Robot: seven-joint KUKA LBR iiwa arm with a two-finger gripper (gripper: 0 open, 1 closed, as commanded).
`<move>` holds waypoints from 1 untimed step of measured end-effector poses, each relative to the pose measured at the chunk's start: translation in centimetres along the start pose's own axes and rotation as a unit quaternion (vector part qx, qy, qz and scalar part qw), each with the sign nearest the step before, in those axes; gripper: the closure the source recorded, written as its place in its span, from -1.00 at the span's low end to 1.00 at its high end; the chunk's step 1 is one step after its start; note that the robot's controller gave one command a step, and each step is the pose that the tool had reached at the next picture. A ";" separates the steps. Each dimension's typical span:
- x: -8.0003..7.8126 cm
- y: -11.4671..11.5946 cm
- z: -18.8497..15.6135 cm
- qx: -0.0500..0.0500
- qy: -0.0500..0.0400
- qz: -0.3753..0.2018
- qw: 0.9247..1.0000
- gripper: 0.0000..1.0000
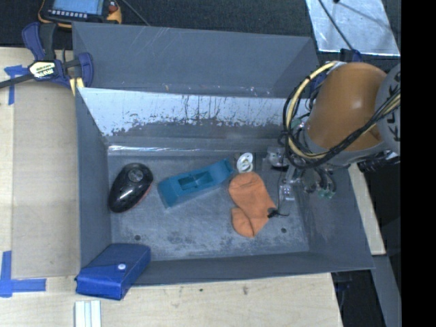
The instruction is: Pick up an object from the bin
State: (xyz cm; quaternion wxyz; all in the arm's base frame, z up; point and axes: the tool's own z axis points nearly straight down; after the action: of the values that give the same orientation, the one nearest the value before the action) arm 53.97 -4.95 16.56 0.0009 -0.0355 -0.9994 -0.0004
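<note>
My gripper (286, 195) hangs low at the right side of the bin floor, right against the right edge of a soft orange cloth-like lump (248, 203). The lump lies crumpled on the floor, its lower end folded toward the front. Just behind it sits a small white round thing (244, 161). A blue plastic tool (194, 182) lies slanted to the left of the orange lump, its far end next to the white round thing.
A black computer mouse (129, 187) rests at the left of the floor. A dark blue box (113, 270) lies on the bin's front left corner. The arm's orange cover and cables overhang the right wall.
</note>
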 end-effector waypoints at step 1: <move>-2.4 0.9 2.8 0.001 -0.005 -0.035 0.999 -1.00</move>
State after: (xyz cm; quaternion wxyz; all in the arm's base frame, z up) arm 56.46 -4.18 13.78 -0.0045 0.0000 -1.0000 0.0006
